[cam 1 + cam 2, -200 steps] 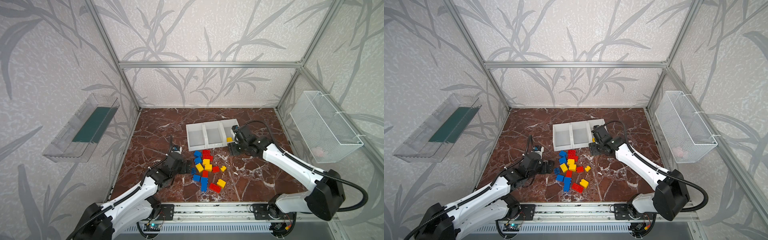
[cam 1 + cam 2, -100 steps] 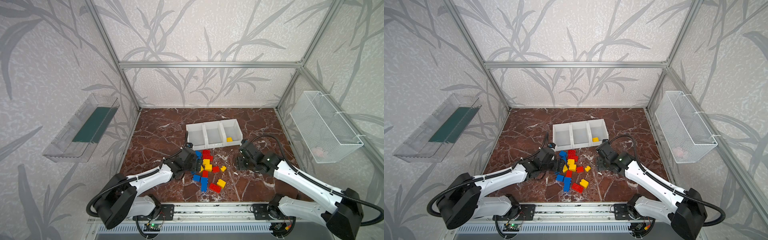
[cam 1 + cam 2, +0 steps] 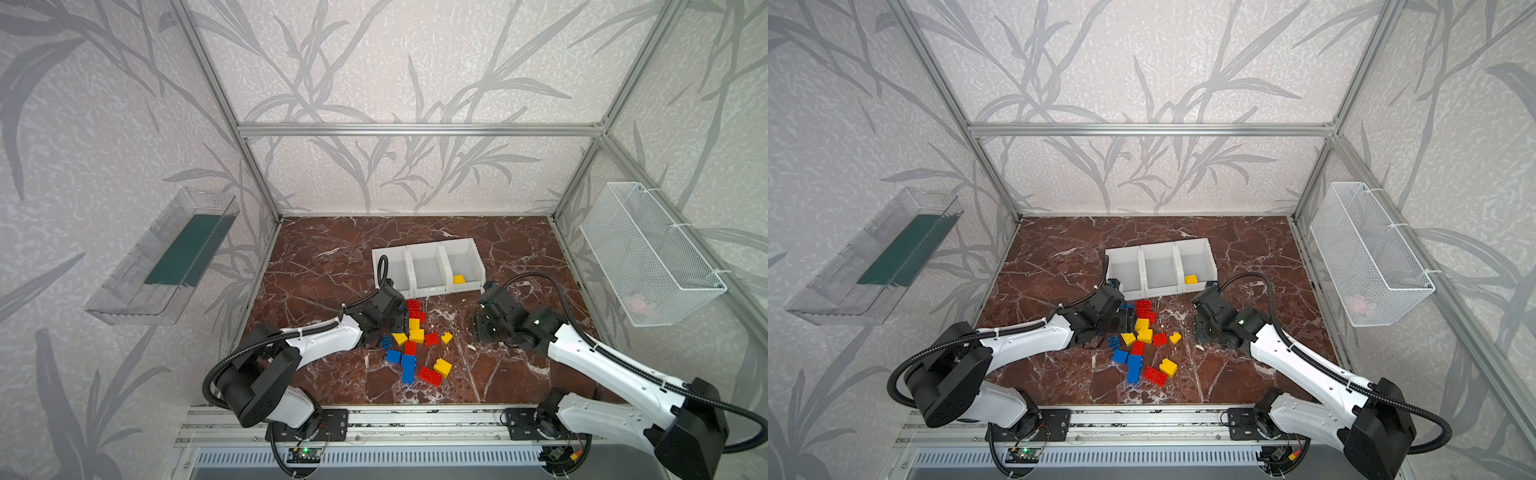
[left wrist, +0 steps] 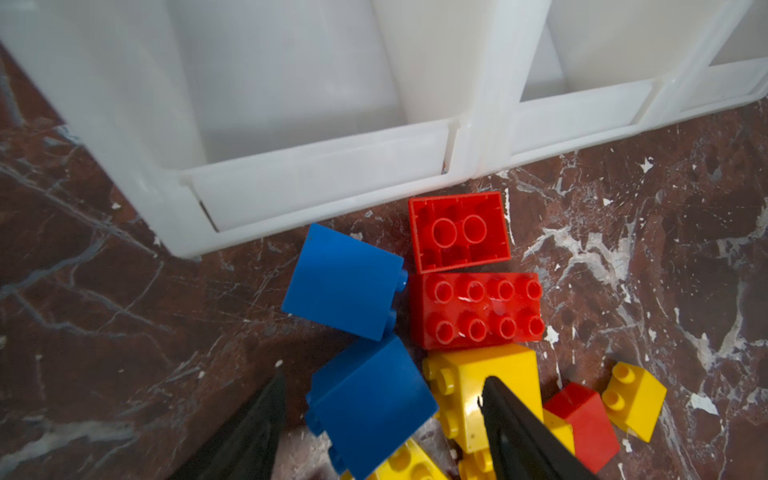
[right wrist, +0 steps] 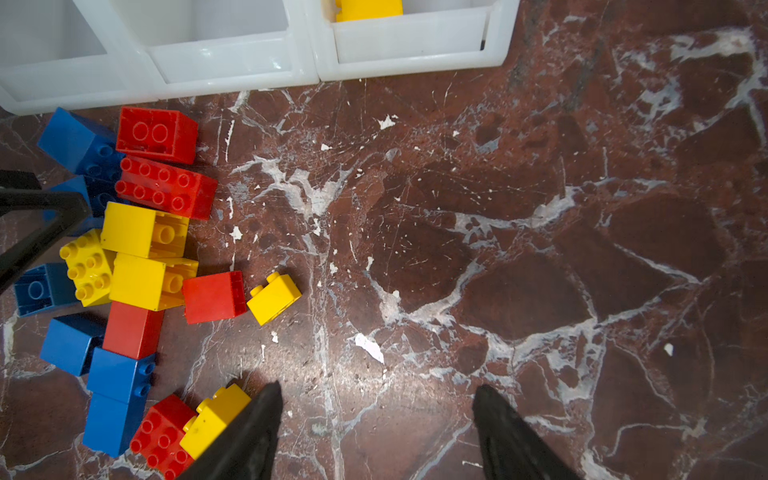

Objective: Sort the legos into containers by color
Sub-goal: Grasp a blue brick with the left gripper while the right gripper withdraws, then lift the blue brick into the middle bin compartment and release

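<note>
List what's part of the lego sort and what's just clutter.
Job: loose red, blue and yellow lego bricks; three white bins; yellow brick already binned; left gripper; right gripper.
Lying about: clear wall tray; wire wall basket.

bins (image 3: 430, 291): behind brick pile (image 3: 415, 335) | lone brick (image 3: 458, 279): in rightmost bin | right gripper (image 5: 376, 388): right of pile, apart

No legible text, label, brand, number or sign in any view.
- Studs on the red brick (image 4: 478, 309): any embossing is too blurred to read.
- Front walls of the white bins (image 4: 324, 174): plain, nothing readable.
- Circuit board (image 3: 305, 454) on the front rail: too small in both top views to make out any printing.
</note>
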Tool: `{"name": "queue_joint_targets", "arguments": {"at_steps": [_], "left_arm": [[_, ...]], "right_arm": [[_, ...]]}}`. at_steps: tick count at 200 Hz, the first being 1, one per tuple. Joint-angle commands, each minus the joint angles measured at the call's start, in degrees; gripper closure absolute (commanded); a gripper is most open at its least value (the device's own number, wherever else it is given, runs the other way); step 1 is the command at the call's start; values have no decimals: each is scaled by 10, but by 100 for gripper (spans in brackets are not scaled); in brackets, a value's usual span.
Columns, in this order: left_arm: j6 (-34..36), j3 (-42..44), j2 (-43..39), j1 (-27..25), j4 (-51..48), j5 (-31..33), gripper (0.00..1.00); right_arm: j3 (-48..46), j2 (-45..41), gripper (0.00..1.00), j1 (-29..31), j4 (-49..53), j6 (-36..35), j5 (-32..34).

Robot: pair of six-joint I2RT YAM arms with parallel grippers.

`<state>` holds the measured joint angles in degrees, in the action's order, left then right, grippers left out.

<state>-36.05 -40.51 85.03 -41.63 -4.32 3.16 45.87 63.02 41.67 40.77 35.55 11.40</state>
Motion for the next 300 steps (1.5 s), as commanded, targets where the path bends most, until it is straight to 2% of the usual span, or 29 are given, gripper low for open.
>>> {"name": "queue_joint_targets", "arguments": {"at_steps": [1,108,182,219,273,300], "left_arm": [[-27,-16,13,-5,-11,19,26],[-38,-25,30,-11,-39,64,37],[-24,-10,20,-11,-51,58,41],[-20,-2,14,-12,-53,63,46],[-12,-14,36,-14,-46,48,50],[-6,-19,40,-15,-45,46,54]], "right_arm": [[-7,4,27,4,-10,5,-7],[-13,0,27,4,-14,5,-15],[-16,-2,27,4,-16,23,-20],[-15,-3,27,4,-14,24,-20],[-19,-5,27,4,-14,27,-19],[-22,-11,31,4,-13,29,-17]]}}
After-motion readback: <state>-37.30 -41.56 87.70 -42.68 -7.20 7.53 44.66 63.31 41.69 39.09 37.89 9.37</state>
